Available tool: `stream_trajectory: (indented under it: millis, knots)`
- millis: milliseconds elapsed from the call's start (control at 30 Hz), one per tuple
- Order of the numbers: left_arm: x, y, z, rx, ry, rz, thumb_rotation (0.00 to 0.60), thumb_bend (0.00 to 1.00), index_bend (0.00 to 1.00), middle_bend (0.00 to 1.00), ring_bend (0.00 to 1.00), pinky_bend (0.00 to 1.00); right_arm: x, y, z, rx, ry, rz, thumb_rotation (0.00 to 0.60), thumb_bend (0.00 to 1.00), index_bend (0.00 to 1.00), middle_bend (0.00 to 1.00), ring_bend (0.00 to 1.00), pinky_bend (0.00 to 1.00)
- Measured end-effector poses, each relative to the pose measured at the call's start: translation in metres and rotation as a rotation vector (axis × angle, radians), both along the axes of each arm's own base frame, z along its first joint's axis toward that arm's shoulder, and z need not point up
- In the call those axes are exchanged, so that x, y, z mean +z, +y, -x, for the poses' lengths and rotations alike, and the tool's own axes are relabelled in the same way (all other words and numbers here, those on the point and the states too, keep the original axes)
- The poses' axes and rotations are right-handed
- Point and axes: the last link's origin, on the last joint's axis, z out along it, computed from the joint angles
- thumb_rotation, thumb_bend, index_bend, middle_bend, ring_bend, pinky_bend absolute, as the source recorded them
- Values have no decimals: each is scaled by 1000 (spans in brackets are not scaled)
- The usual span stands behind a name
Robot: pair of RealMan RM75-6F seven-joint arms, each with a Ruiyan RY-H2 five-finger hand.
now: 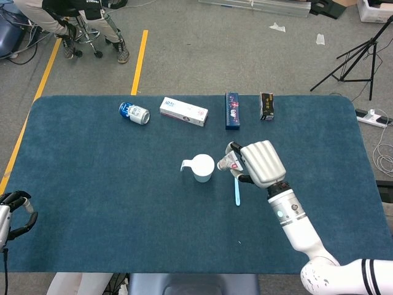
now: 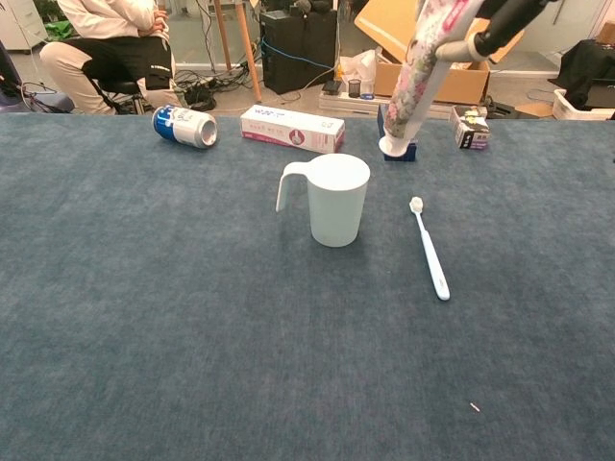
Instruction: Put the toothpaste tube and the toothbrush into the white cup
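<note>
The right hand (image 1: 261, 163) holds the toothpaste tube (image 2: 423, 72) in the air, cap end down, just to the right of the white cup (image 2: 337, 199) and above its rim level. The fingers (image 2: 495, 36) wrap the upper part of the tube (only a thumb and part of a finger show in the chest view). The cup stands upright on the blue table (image 1: 92, 203), handle to the left. The toothbrush (image 2: 429, 250) lies flat beside the cup, untouched. The left hand (image 1: 12, 212) hangs above the table's left edge, fingers curled around nothing.
</note>
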Motion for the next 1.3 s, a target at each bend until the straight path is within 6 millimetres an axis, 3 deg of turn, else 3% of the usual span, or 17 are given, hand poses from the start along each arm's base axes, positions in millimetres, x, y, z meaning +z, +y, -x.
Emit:
stream_trajectory:
  millis: [267,567,1300]
  knots:
    - [7,0,0,-1,-11,-20,600,320,599,392,365,440,-18,-10,-23,32,-26,-18,600,450,682,1000,1000,1000]
    - [15,0,1,5,-25,-42,600,321,599,392,365,440,-40,-28,-35,34,-23,-26,600,450,683,1000,1000,1000]
    - [19,-2,1,5,-44,-48,600,321,599,392,365,440,-71,-48,-26,-1,18,-53,600,450,683,1000,1000,1000]
